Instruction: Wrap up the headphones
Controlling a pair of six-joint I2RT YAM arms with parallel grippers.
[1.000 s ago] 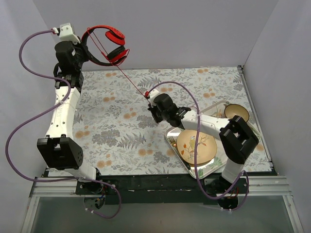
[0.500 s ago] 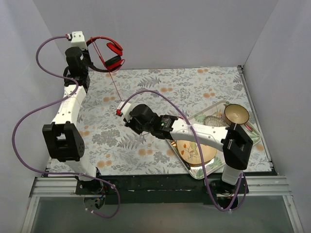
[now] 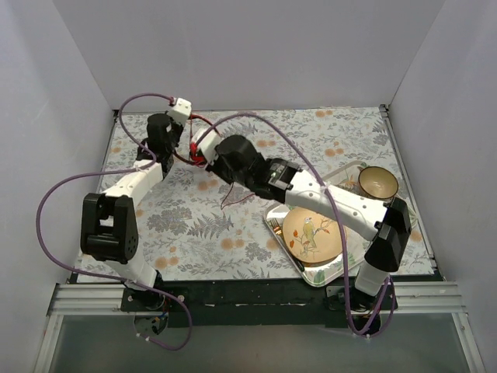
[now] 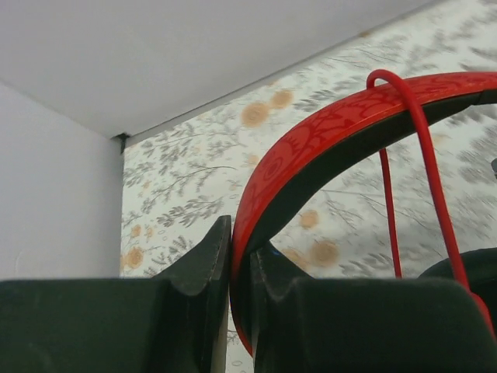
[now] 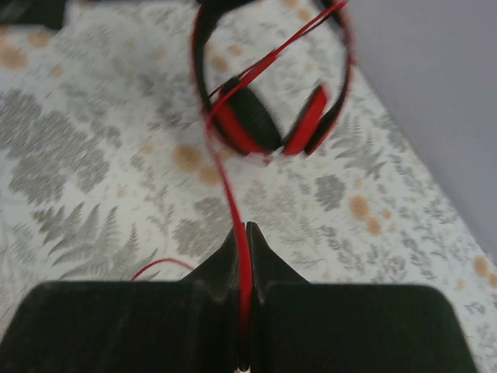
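The red headphones (image 5: 268,116) hang over the floral table at the back left, with the earcups (image 5: 245,120) below the headband (image 4: 326,132). In the top view they (image 3: 195,152) are mostly hidden between the two wrists. My left gripper (image 4: 242,241) is shut on the headband. The thin red cable (image 5: 225,179) crosses over the headband (image 4: 431,179) and runs down to my right gripper (image 5: 244,233), which is shut on it. A loose stretch of cable (image 3: 231,196) trails on the table below the right wrist (image 3: 233,155).
A metal tray (image 3: 273,225) at the front right holds a round bird-pattern plate (image 3: 313,235), and a brown bowl (image 3: 378,182) sits at its far end. Purple robot cables (image 3: 58,194) loop beside both arms. Grey walls close in the table at the back and sides.
The left arm has brought the headphones down from high at the back wall towards the table. The right gripper has moved back and left with the cable, close up to the headphones.
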